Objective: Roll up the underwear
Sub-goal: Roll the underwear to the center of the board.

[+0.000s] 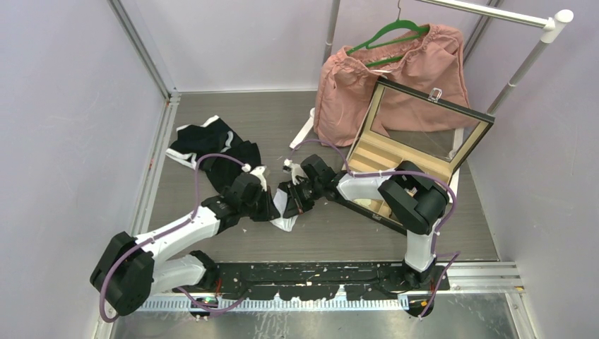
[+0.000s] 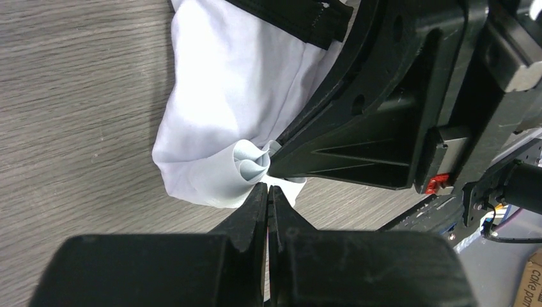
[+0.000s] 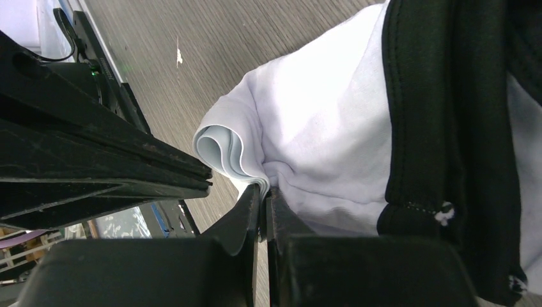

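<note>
The mostly white underwear (image 1: 285, 220) lies bunched on the wooden table between both arms, its black band (image 3: 434, 128) on the far side. My right gripper (image 3: 263, 190) is shut on the layered white edge of the underwear (image 3: 319, 128). My left gripper (image 2: 268, 187) is shut, its tips touching the curled fold of the underwear (image 2: 230, 83), with no cloth visible between them. In the top view the left gripper (image 1: 277, 209) and right gripper (image 1: 293, 203) meet tip to tip over the cloth. More black underwear (image 1: 212, 148) lies in a heap at the back left.
A pink garment (image 1: 353, 92) hangs on a green hanger (image 1: 388, 32) from a white rack at the back right. An open wooden box (image 1: 417, 152) with a glass lid stands behind the right arm. Walls close in on both sides.
</note>
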`<state>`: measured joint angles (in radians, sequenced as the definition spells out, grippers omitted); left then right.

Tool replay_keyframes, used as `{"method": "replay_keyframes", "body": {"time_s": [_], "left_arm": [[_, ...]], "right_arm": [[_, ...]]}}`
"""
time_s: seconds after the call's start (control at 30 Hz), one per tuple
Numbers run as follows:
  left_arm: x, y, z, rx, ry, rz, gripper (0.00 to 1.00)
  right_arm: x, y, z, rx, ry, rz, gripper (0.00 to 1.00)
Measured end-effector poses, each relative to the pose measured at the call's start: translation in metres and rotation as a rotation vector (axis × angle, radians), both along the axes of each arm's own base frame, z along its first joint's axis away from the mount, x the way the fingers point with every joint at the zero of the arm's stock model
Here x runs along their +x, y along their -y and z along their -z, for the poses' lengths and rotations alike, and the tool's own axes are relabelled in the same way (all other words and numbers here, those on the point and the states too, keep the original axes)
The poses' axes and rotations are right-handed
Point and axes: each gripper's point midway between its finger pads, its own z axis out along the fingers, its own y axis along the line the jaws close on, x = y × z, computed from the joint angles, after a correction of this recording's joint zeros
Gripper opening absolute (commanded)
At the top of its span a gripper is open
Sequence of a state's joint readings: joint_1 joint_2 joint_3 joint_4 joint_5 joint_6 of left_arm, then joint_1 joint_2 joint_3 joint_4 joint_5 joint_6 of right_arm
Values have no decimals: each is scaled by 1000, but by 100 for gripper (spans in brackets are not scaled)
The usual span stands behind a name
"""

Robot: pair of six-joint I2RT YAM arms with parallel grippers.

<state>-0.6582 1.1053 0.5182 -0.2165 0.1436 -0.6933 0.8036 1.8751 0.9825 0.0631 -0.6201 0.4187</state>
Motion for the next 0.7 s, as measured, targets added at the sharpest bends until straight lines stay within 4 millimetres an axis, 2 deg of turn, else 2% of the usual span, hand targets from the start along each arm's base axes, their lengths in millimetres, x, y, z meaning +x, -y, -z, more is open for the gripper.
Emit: {"method": "replay_keyframes", "body": {"time_s": [0.4, 0.57, 0.7], "left_arm": [[5, -7, 26, 79, -49, -42, 1], [8, -10, 28, 91, -42, -80, 1], [11, -12, 28, 100, -36, -100, 1]], "right_arm": [[0, 0, 1, -5, -5, 1, 10], [1, 0, 1, -4, -4, 1, 16], [2, 0, 1, -7, -1, 4, 25]]}}
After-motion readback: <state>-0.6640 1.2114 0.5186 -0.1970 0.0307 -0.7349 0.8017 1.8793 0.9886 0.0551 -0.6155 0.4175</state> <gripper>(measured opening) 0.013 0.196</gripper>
